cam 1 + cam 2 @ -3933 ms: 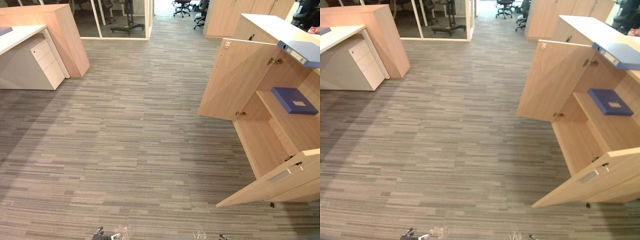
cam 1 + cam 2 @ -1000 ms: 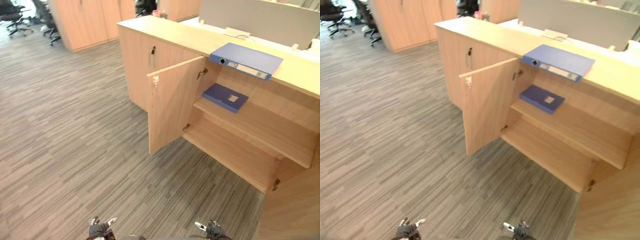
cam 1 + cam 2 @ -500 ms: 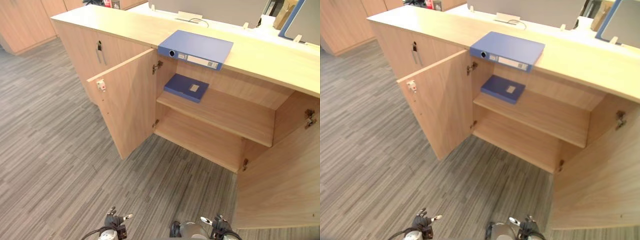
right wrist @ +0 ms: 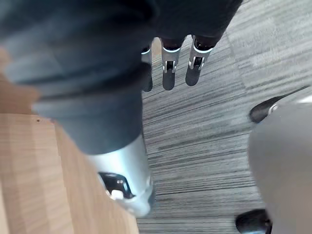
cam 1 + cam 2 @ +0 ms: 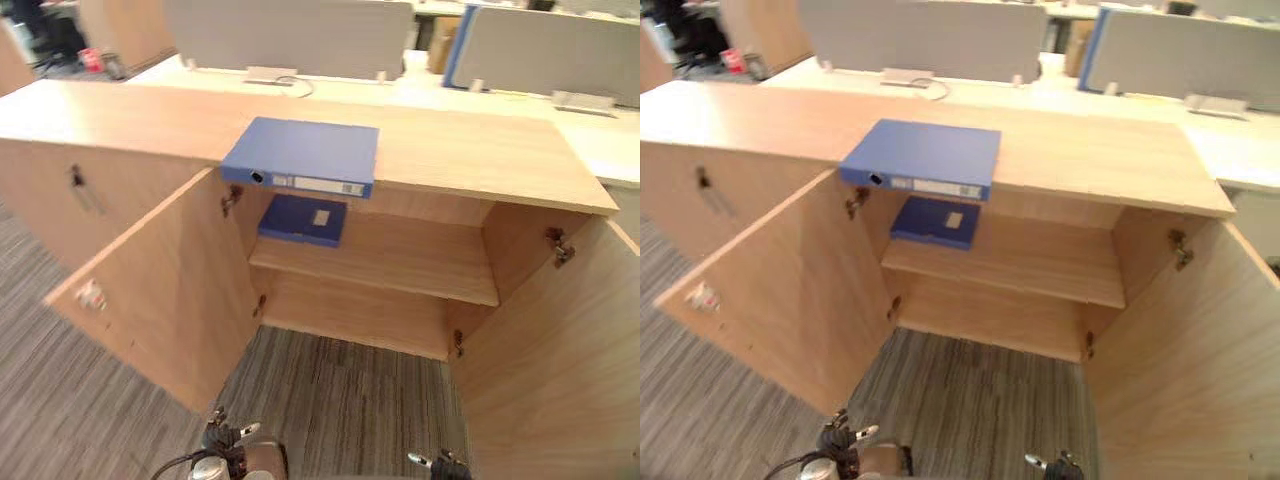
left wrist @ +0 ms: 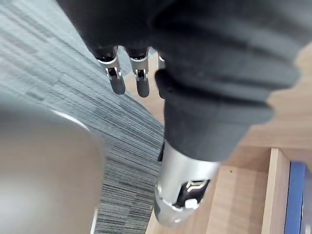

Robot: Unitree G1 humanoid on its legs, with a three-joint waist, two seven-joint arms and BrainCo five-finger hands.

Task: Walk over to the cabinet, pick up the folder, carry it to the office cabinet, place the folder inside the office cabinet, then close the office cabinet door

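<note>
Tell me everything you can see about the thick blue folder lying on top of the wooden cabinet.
The thick blue folder is a binder with a smooth, plastic-looking cover. It lies flat and closed on the cabinet top, above the left side of the open compartment. Its spine faces the robot, with a round finger hole at one end and a long pale label, and sits at or slightly over the top's front edge. Nothing rests on it; only the cabinet top touches it.

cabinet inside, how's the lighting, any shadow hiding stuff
left eye view: cabinet top brightly lit, shelf under it in soft shade; right eye view: folder on the shelf shaded yet plain to see, bottom compartment darkest.
</note>
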